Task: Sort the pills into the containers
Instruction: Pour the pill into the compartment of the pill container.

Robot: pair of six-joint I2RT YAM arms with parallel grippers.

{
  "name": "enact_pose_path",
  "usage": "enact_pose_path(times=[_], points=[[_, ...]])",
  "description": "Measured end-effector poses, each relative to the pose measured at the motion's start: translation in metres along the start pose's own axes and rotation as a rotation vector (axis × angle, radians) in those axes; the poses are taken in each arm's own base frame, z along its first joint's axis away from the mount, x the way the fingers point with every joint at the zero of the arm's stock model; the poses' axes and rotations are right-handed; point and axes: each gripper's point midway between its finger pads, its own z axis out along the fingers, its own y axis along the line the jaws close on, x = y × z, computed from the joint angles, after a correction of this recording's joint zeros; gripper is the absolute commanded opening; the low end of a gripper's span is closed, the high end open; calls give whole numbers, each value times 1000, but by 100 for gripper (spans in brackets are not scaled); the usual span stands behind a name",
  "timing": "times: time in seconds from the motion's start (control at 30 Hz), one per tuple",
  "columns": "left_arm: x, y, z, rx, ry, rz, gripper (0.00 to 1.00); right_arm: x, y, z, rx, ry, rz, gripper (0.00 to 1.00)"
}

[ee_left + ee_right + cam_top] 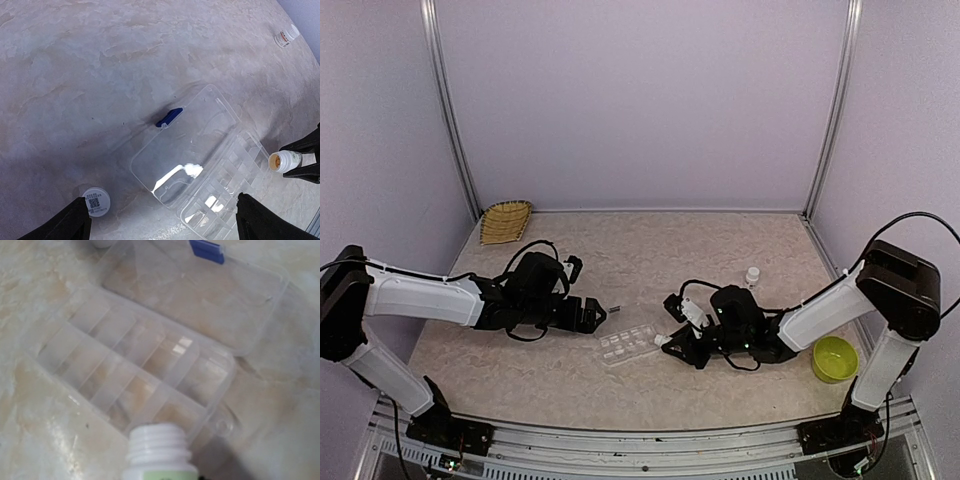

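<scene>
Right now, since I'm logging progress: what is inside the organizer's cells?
The organizer cells look empty; only the table shows through. The open white bottle in the right pincer covers part of the nearest cell.

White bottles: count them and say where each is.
2. One bottle is tilted in the right gripper beside the organizer box; the other stands at the table's back right. None seems hidden.

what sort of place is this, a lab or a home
Likely a robot lab test cell: plain panel walls on metal posts enclose a small marble-patterned table, with two robot arms bolted along its near edge.
</scene>
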Motion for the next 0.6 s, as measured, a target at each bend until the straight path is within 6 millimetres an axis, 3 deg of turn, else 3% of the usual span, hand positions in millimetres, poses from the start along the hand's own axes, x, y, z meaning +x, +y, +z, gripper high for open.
enact_pose_path(times=[0.6], points=[[0, 0, 0, 0, 0, 0, 99, -2, -1, 1, 25, 45, -21, 11]])
